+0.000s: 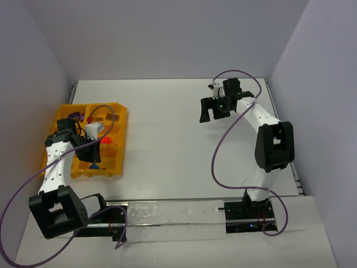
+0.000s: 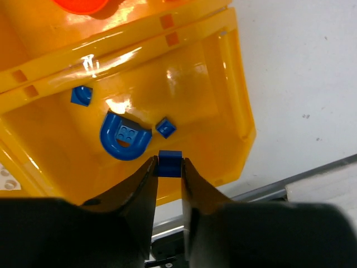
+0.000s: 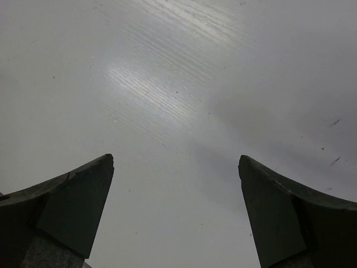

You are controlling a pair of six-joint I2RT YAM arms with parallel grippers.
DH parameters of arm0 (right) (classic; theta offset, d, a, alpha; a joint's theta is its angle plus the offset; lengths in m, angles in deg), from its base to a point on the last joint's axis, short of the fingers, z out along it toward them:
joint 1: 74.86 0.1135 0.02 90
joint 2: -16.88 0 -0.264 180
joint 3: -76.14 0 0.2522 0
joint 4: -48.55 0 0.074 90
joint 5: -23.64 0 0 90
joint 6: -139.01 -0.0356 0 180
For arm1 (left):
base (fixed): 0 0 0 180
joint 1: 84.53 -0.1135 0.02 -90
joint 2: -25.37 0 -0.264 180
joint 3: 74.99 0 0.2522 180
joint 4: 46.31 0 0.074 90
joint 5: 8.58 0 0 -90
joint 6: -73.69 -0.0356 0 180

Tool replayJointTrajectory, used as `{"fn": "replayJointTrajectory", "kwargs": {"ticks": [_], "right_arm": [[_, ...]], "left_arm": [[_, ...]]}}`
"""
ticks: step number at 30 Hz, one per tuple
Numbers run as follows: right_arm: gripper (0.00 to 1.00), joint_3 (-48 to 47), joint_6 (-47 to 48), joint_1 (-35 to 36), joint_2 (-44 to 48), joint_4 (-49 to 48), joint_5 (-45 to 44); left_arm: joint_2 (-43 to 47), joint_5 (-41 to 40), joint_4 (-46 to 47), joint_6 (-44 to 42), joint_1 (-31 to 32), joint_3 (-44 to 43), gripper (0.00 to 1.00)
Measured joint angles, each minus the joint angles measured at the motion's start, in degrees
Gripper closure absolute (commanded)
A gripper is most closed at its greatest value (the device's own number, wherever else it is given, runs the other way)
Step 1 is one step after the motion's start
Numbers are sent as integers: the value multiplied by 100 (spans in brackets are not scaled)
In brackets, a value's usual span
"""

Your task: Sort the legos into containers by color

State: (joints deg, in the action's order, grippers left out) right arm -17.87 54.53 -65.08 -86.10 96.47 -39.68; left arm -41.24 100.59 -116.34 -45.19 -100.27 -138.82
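Sorting looks well along: left gripper [image 2: 169, 167] pinches a blue brick [image 2: 169, 163] over the blue bin.
We see the brick clamped between the fingertips above the near corner bin of the yellow-orange organizer tray [image 2: 237, 100], where a blue arch [image 2: 124, 139] and small blue bits [image 2: 165, 127] lie. Purple pieces [image 1: 74, 116] and orange-red pieces [image 1: 106, 140] sit in other bins. Right gripper [image 3: 175, 167] hangs wide open, holding nothing, over the tabletop [image 1: 167, 128], well apart from the tray. We make out no loose legos on the tabletop, so we judge little is left beyond this drop.

Overhead; wrists close, downward; tray [image 1: 119, 151] shared
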Motion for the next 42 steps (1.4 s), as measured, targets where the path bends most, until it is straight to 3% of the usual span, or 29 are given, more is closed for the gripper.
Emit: {"fn": "replayJointTrajectory", "kwargs": {"ticks": [6, 10, 15, 21, 27, 34, 42], "right_arm": [[0, 2, 15, 0, 0, -2, -31], [0, 4, 15, 0, 9, -4, -41], [0, 72, -13, 0, 228, -102, -27], [0, 58, -276, 0, 962, -602, -68], [0, -313, -456, 63, 1058, -1100, -238], [0, -550, -587, 308, 839, -1321, -771], [0, -551, -765, 396, 605, -1364, -1021]], "left_arm": [[-39, -146, 102, 80, -2, 0, 31], [-33, -46, 49, 23, -2, -107, 1], [-66, 416, -139, 249, 44, -929, 1], [-996, 663, 446, 1425, 576, -2627, 1], [-2054, 27, 1398, 2605, 1442, -3478, 1], [-2967, -886, 2080, 3176, 2348, -3757, 1], [-3283, -1267, 2343, 3479, 2516, -3757, 1]]}}
